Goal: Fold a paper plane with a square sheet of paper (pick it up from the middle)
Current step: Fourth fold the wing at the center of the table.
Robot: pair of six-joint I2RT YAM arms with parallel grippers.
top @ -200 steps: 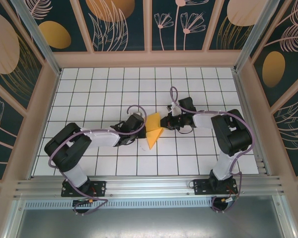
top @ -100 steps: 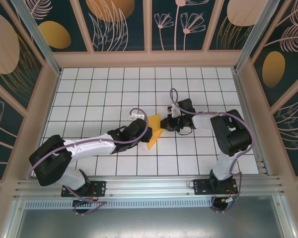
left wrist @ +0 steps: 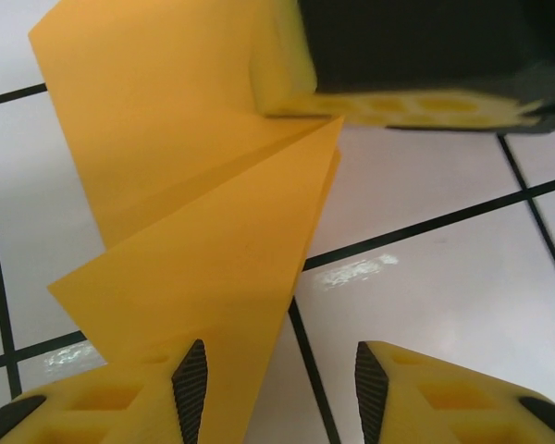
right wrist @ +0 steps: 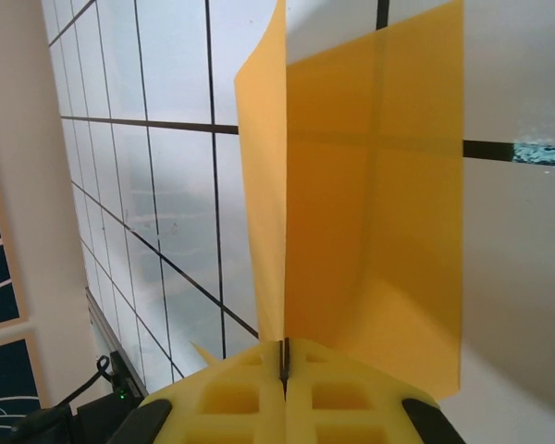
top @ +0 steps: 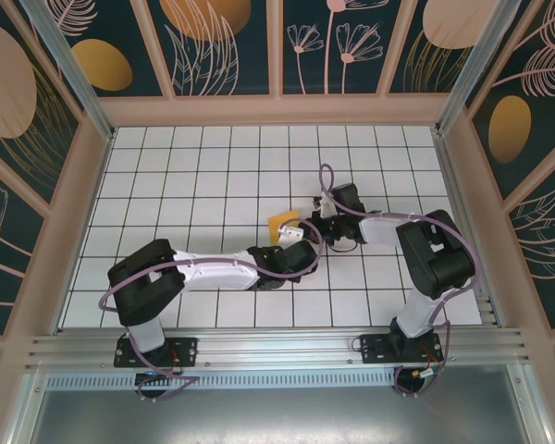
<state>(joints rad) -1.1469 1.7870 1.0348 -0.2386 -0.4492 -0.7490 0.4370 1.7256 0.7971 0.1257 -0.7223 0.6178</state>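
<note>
Your left gripper (left wrist: 279, 393) sits just on the near side of the paper (left wrist: 185, 185). Its jaws are spread wide with nothing between them, and one finger (left wrist: 190, 384) lies right at the paper's lower edge. The paper is orange-yellow and partly folded, with creases fanning out from one corner. At the paper's right side, your right gripper (right wrist: 284, 359) is clamped tight on its edge, so the sheet rises straight from those fingers.
</note>
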